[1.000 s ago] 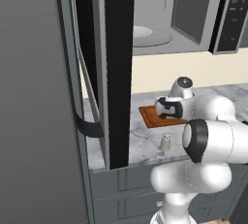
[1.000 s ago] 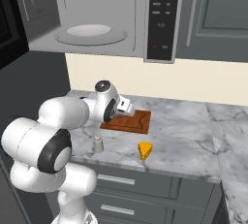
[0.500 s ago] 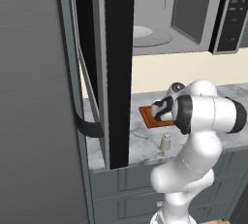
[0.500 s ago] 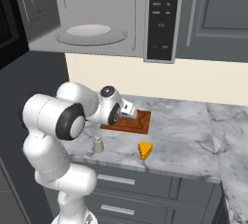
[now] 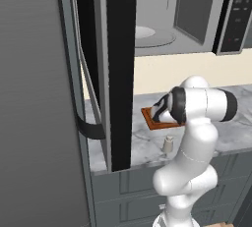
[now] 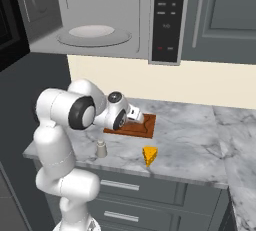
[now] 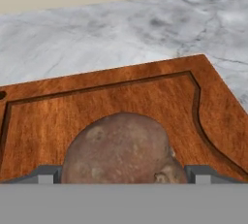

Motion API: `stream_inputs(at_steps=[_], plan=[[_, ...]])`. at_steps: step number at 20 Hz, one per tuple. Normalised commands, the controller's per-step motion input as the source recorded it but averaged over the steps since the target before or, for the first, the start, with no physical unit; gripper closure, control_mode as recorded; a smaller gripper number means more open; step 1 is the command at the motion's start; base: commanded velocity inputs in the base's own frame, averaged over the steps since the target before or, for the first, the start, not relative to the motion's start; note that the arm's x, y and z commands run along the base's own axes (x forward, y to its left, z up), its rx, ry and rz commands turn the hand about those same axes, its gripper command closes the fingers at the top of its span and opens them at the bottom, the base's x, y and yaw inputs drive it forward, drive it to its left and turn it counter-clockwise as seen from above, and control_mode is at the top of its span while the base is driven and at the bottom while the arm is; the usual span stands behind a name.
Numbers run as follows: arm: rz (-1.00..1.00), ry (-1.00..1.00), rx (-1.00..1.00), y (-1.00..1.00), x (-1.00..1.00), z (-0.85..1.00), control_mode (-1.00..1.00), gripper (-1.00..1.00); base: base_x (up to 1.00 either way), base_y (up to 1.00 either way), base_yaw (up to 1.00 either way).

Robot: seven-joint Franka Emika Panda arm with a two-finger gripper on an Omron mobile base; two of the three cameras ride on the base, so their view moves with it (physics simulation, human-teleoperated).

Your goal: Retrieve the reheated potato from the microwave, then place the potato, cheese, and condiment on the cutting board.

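Note:
The tan-brown potato (image 7: pixel 121 145) lies on the reddish-brown cutting board (image 7: pixel 97 102), close under the hand. My gripper (image 7: pixel 124 174) stands open, one fingertip (image 7: pixel 48 173) on each side of the potato. From the base views the hand (image 6: pixel 131 116) hangs low over the board (image 6: pixel 145 127) (image 5: pixel 149 118). The off-white condiment bottle (image 6: pixel 101 149) (image 5: pixel 168 144) stands upright on the counter in front of the board. To the bottle's right the yellow cheese wedge (image 6: pixel 149 155) lies on the counter. Above, the microwave (image 6: pixel 100 15) is open and the white plate on its turntable (image 6: pixel 95 32) is bare.
The microwave's black door (image 5: pixel 120 73) swings out wide to the left, above the counter's left end. A pale wall runs behind the grey marble counter (image 6: pixel 200 140), which stretches on to the right. Grey cabinets (image 6: pixel 220 15) hang right of the microwave.
The arm's elbow has swung up and over while the hand stayed low over the cutting board. The jaws have stayed wide apart.

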Motion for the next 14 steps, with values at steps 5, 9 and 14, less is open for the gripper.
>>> stream_inputs(at_steps=[5,9,14], plan=[[0.0,0.0,0.0,-0.06,0.12,-0.18,-1.0,-1.0,0.0,0.0,0.0],[0.0,0.01,0.0,0.0,0.09,-0.07,-1.0,-1.0,0.0,0.0,0.0],[0.0,0.03,0.02,0.0,0.0,0.0,-1.0,-1.0,0.0,0.0,0.0]])
